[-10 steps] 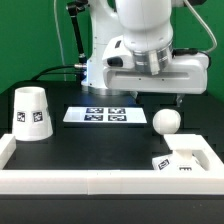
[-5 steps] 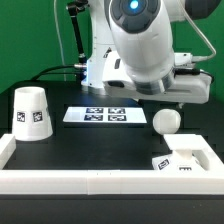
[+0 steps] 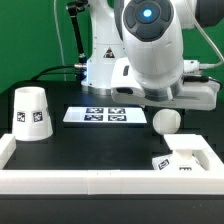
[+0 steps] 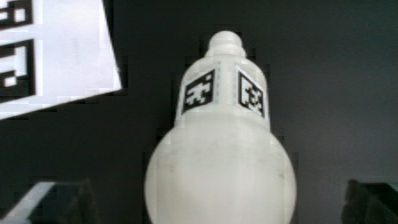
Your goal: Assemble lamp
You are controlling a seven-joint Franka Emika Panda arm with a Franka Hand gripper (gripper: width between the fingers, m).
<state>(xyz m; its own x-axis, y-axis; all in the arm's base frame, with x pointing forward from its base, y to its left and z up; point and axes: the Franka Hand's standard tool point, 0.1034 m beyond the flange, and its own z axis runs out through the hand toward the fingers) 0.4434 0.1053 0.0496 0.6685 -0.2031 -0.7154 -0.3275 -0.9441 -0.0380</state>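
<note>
The ball-shaped bulb [image 3: 166,122] lies on the black table at the exterior view's right. In the wrist view the bulb [image 4: 217,140] fills the middle, its tagged neck pointing away. My gripper [image 4: 210,196] is open, with one dark finger [image 4: 43,202] on each side of the bulb and a gap to each. In the exterior view the gripper [image 3: 168,104] hangs just above the bulb, mostly hidden by the hand. The cup-like shade [image 3: 31,112] stands at the exterior view's left. The square base [image 3: 186,160] sits at the front right.
The marker board [image 3: 105,115] lies flat mid-table and shows in the wrist view [image 4: 45,50] beside the bulb. A white raised wall [image 3: 100,182] runs along the table's front and sides. The robot's base stands behind the board.
The arm has swung toward the exterior view's right, and the hand now sits over the bulb. The bulb, shade and base have not moved.
</note>
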